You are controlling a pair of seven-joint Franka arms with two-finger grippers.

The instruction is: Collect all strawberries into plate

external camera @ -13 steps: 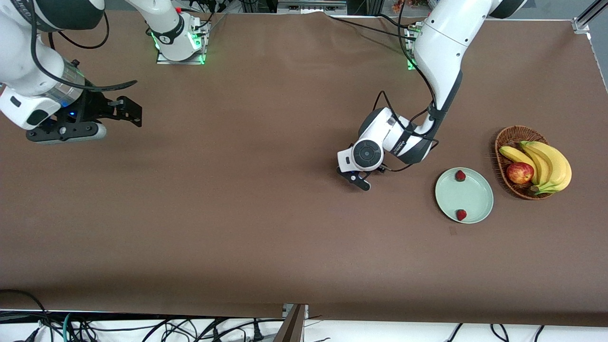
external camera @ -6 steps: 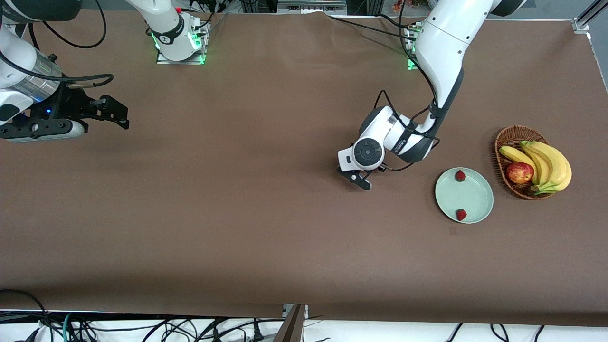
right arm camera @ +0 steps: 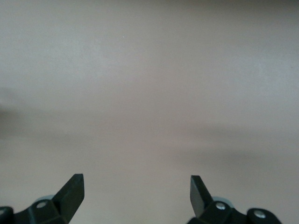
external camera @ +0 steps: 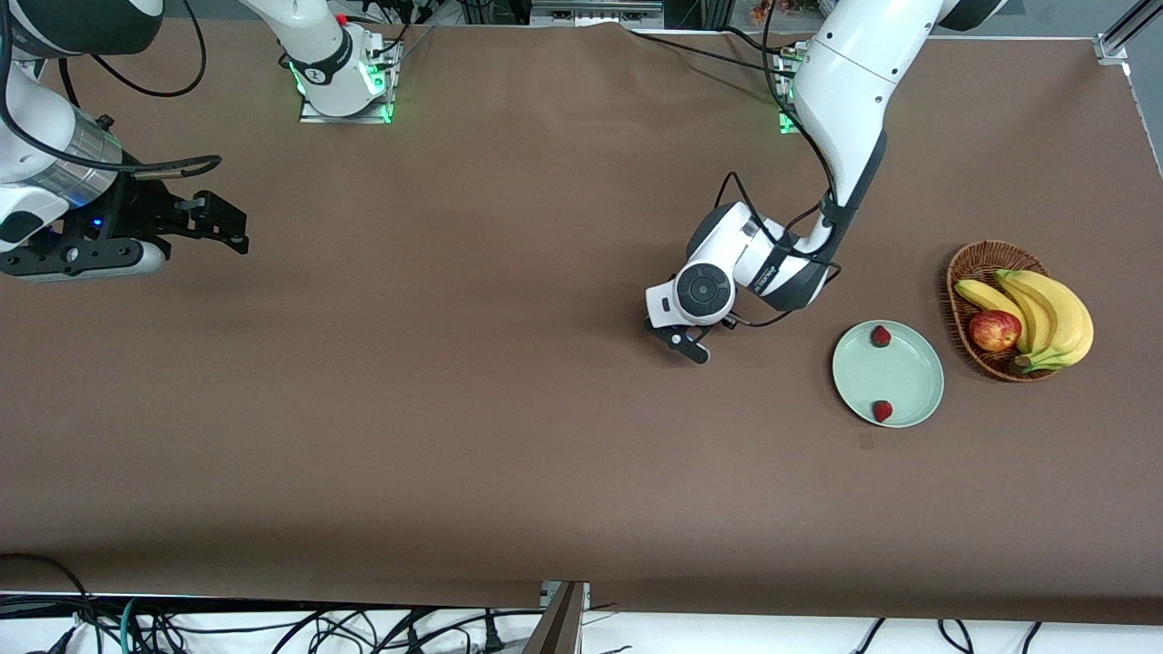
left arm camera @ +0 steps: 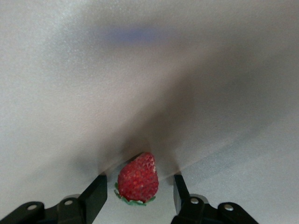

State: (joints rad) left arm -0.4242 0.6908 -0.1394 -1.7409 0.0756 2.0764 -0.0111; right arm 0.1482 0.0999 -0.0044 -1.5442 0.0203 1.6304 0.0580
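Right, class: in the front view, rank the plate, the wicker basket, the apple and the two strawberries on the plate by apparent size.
1. Wicker basket and plate: similar, unranked.
2. Apple.
3. Two strawberries: alike, smallest.

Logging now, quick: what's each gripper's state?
Left gripper: around small red strawberry on brown table; grip cannot be told.
Right gripper: open, empty, waiting over table.

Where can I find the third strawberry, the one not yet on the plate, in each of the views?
Front view: not visible; the left gripper, low on the table beside the plate, covers it.
Left wrist view: strawberry between the two fingers.
Right wrist view: not in it.
Shared landmark: the left gripper.
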